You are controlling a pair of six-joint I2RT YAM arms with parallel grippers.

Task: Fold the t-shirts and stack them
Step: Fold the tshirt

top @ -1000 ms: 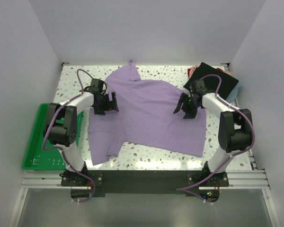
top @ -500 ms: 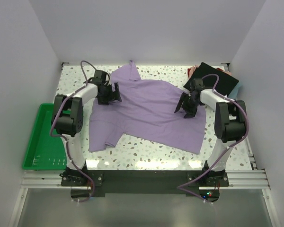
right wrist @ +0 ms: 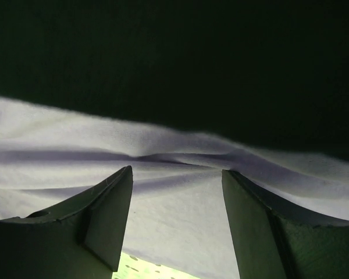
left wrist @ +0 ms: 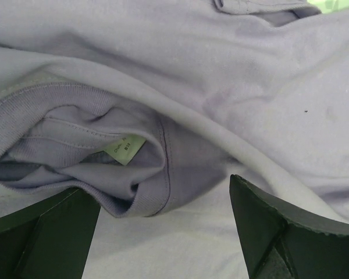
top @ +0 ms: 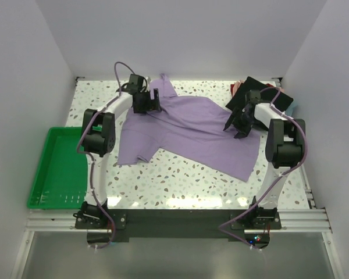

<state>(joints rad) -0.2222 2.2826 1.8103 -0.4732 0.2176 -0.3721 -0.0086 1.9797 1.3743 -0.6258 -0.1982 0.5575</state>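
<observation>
A large lavender t-shirt (top: 189, 133) lies spread on the speckled table, its collar towards the left side. My left gripper (top: 153, 104) stands open on the collar area. In the left wrist view its gripper (left wrist: 157, 187) straddles the ribbed collar (left wrist: 75, 116) and a small label (left wrist: 125, 150). My right gripper (top: 237, 123) stands open near the shirt's far right corner. In the right wrist view the gripper (right wrist: 175, 171) has wrinkled lavender cloth (right wrist: 163, 203) between its fingers. A folded black t-shirt (top: 262, 97) lies just behind, on red/pink (top: 237, 87) and light blue (top: 290, 111) ones.
A green plastic tray (top: 43, 192) sits off the table's left side. White walls close in the far, left and right sides. The folded stack fills the far right corner, close to my right gripper.
Both grippers moved toward the far edge, the left one also rightward. The lavender t-shirt slid back with them, its near edge now farther from the arm bases.
</observation>
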